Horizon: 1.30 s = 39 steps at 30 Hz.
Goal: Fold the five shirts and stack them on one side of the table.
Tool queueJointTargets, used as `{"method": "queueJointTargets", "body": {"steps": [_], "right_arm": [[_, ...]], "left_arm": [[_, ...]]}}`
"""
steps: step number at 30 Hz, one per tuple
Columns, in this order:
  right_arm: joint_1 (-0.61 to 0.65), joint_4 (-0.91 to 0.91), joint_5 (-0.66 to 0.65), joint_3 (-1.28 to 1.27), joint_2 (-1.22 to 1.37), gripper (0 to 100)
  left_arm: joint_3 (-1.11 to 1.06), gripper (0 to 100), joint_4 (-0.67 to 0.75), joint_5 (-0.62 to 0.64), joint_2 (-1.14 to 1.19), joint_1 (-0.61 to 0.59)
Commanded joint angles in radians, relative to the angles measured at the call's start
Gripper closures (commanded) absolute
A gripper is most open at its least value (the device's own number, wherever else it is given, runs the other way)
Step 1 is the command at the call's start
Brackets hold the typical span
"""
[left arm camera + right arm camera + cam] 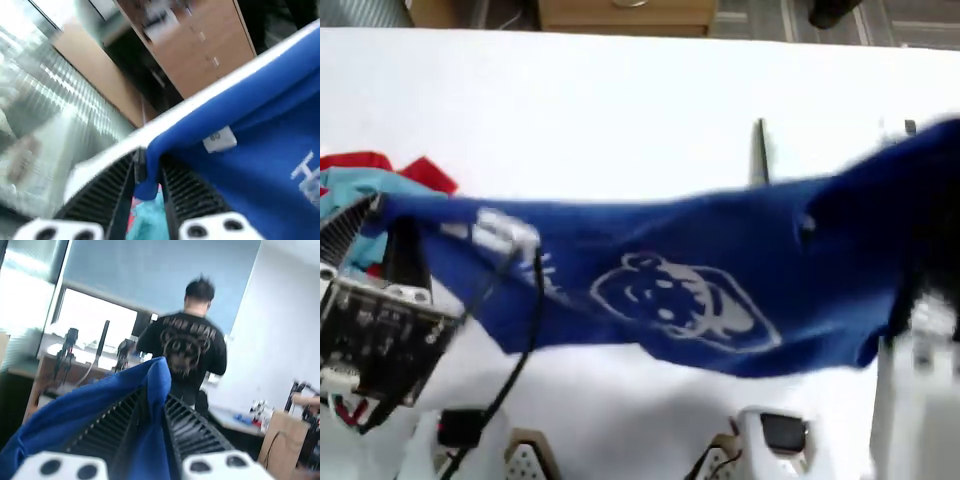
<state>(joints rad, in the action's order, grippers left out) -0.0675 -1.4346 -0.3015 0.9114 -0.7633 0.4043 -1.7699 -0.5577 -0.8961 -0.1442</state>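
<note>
A blue shirt [680,270] with a white cartoon face print hangs stretched in the air above the white table [620,110], held at both ends. My left gripper [147,172] is shut on the shirt's left corner [250,135], near its white label [219,139]; in the high view this arm [380,320] is at the left. My right gripper [152,405] is shut on the shirt's other end [95,410], high at the right edge [930,180]. A pile of teal and red shirts [370,185] lies on the table at the left, partly behind the blue shirt.
The arm bases [760,440] and a black cable [515,360] sit at the table's near edge. A thin dark strip lies on the table behind the shirt. Wooden furniture [620,15] lies beyond the far edge.
</note>
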Motion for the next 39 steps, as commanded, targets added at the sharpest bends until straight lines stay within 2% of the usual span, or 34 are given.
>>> {"method": "queueJointTargets", "body": {"steps": [1,6,10,13,20,24,32,39], "right_arm": [[-0.004,0.012,-0.009,0.008,-0.024,98.1],[-0.001,0.010,-0.009,-0.011,-0.016,98.1],[0.001,0.018,-0.008,-0.133,0.005,98.1],[-0.001,0.050,-0.008,-0.261,0.031,98.1],[0.004,0.239,-0.005,-0.675,0.061,98.1],[-0.001,0.401,-0.009,-0.910,0.062,98.1],[0.002,0.780,-0.009,-1.260,0.113,98.1],[0.005,0.940,-0.008,-1.171,0.438,98.1]], "left_arm": [[-0.004,97,-0.012,0.005,-0.020,-0.008],[-0.005,97,-0.012,0.005,-0.032,-0.009],[-0.035,97,0.005,0.005,-0.031,-0.034],[-0.133,97,0.048,-0.003,-0.031,-0.040],[-0.461,97,0.264,-0.021,-0.029,-0.035],[-0.559,97,0.404,-0.021,0.025,-0.034],[-0.490,97,0.549,-0.023,0.402,-0.034],[-0.205,97,0.569,-0.023,0.816,-0.034]]}}
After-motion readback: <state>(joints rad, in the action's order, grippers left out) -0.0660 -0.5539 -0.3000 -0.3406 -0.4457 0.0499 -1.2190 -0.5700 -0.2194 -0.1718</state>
